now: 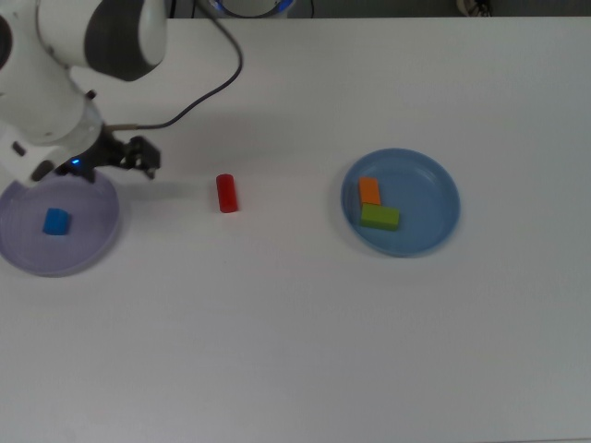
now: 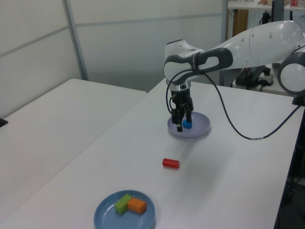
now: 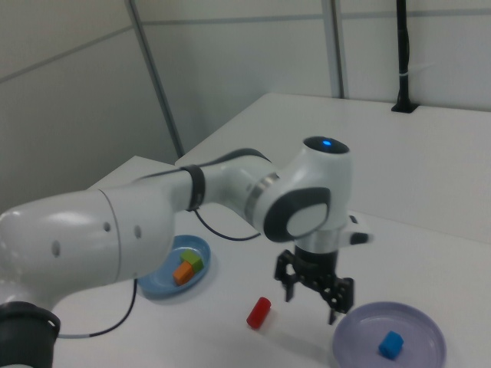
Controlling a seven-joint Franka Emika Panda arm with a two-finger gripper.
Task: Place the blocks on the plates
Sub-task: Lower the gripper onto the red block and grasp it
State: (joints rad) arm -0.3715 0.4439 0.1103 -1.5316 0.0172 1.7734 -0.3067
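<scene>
The blue block (image 1: 56,221) (image 2: 187,124) (image 3: 391,344) lies free on the lavender plate (image 1: 88,245) (image 2: 200,126) (image 3: 360,330) at the top view's left. My gripper (image 1: 138,159) (image 2: 183,121) (image 3: 313,300) hangs open and empty above the table, between that plate's edge and the red block (image 1: 226,194) (image 2: 170,163) (image 3: 258,312), which lies on its side on the bare table. The orange wedge (image 1: 369,191) (image 2: 137,205) and the green bar (image 1: 379,218) (image 2: 123,203) rest side by side on the blue plate (image 1: 425,185) (image 2: 107,217) (image 3: 157,284).
The white arm and its black cable (image 1: 199,97) reach over the top view's upper left corner. The white table (image 1: 305,323) runs wide around both plates. A second white table (image 2: 43,119) stands at the left view's left.
</scene>
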